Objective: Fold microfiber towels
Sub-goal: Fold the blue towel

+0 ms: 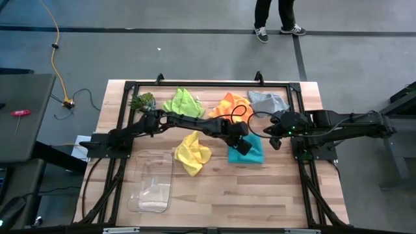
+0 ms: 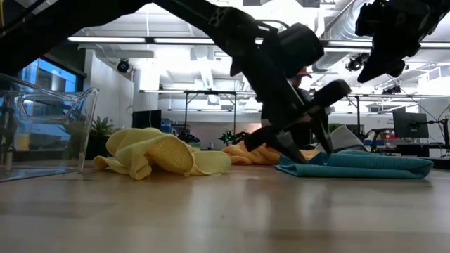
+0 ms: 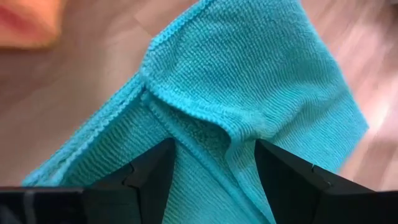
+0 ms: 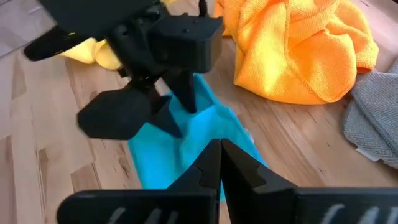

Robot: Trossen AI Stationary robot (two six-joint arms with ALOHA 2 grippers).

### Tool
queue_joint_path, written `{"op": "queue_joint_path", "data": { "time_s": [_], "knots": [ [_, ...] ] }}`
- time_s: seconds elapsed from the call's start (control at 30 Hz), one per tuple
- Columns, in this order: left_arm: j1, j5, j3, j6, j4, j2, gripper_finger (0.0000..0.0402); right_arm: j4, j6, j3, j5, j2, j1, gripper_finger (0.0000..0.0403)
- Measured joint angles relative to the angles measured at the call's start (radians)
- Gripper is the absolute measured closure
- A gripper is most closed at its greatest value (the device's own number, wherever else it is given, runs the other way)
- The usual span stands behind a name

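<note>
A flat folded teal microfiber towel [image 1: 252, 151] lies near crumpled yellow [image 1: 193, 153], orange [image 1: 232, 106], lime green [image 1: 182, 102] and grey [image 1: 268, 101] microfiber towels.

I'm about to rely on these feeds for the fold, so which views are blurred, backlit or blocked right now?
Low view: bright ceiling lights leave the left gripper a dark silhouette over the teal towel. Left wrist view: teal weave sharp, the orange towel a soft blur. Right wrist view: the left arm blocks part of the teal towel. High view: evenly lit.

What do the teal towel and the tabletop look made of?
Teal towel: soft knit microfiber by the look, matte, fine looped ribbing and a stitched hem. Tabletop: light wood planks, probably butcher block, smooth, with visible grain and seams.
</note>
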Motion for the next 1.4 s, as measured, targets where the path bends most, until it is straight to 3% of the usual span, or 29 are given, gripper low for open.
{"op": "queue_joint_path", "data": {
  "time_s": [0.37, 0.7, 1.0, 1.17, 1.4],
  "knots": [
    [-0.019, -0.048, -0.002, -0.039, 0.112, 0.007, 0.019, 0.019, 0.0, 0.0, 0.027, 0.0, 0.0, 0.0403],
    [-0.018, -0.03, -0.002, -0.057, 0.118, 0.009, 0.0238, 0.024, 0.0, 0.0, 0.028, 0.0, 0.0, 0.0403],
    [-0.018, -0.063, -0.002, -0.02, 0.118, 0.009, 0.0257, 0.024, 0.0, 0.0, 0.029, 0.0, 0.0, 0.0403],
    [-0.018, -0.068, -0.002, -0.009, 0.129, 0.009, 0.0292, 0.024, 0.0, 0.0, 0.046, 0.0, 0.0, 0.0403],
    [-0.018, -0.08, -0.002, 0.032, 0.146, 0.009, 0.0381, 0.024, 0.0, 0.0, 0.053, 0.0, 0.0, 0.0403]
  ]
}}
